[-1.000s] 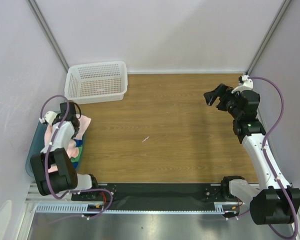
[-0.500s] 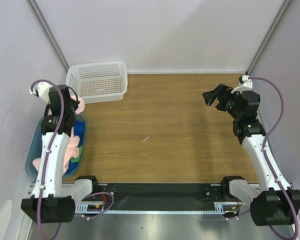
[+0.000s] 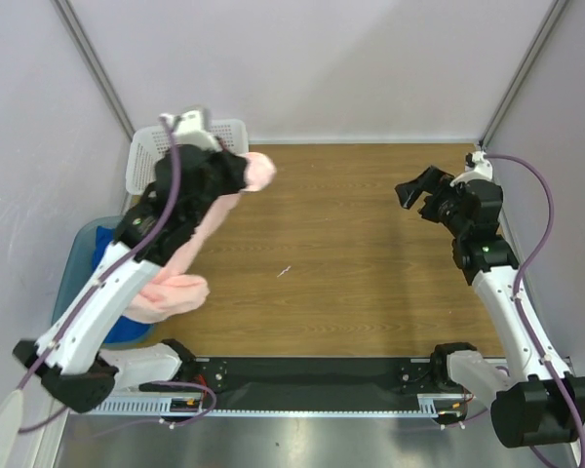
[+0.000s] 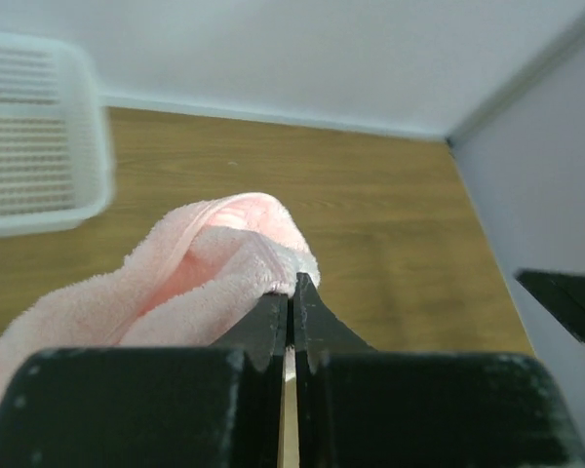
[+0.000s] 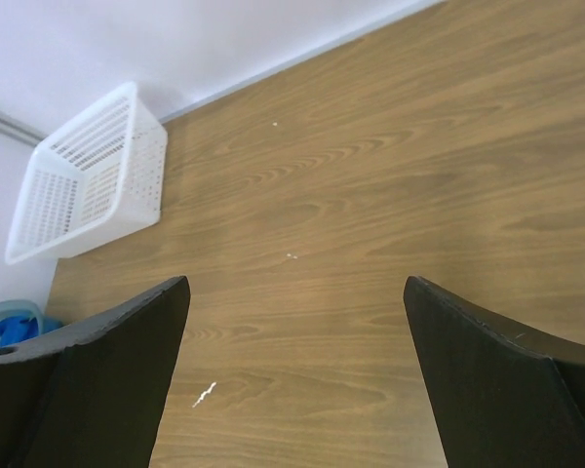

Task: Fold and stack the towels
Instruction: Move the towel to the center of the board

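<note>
— Tabletop and room, what do you see?
— Brown wood-grain table [image 3: 370,292], closed in by pale grey walls [image 3: 322,58] with metal posts in the far corners. A white perforated basket [image 3: 144,171] sits at the far left corner. A teal tub [image 3: 78,253] stands at the left edge, with a blue towel [image 3: 105,244] in it. One small white fleck [image 3: 284,272] lies near the middle of the board.
— And the left arm?
— Stretched up and forward over the left part of the table, wrist beside the basket. The left gripper [image 3: 242,175] is clamped tight on a fold of the pink towel [image 3: 175,294]; in the wrist view the two fingers meet with terry pinched at their tips. The rest of the cloth hangs down along the arm, its lower end bunched near the tub; whether it touches the table I cannot tell.
— The right one?
— Upright on the right side, elbow bent, right gripper [image 3: 416,190] pointing left above the board, fingers spread wide over bare wood.
</note>
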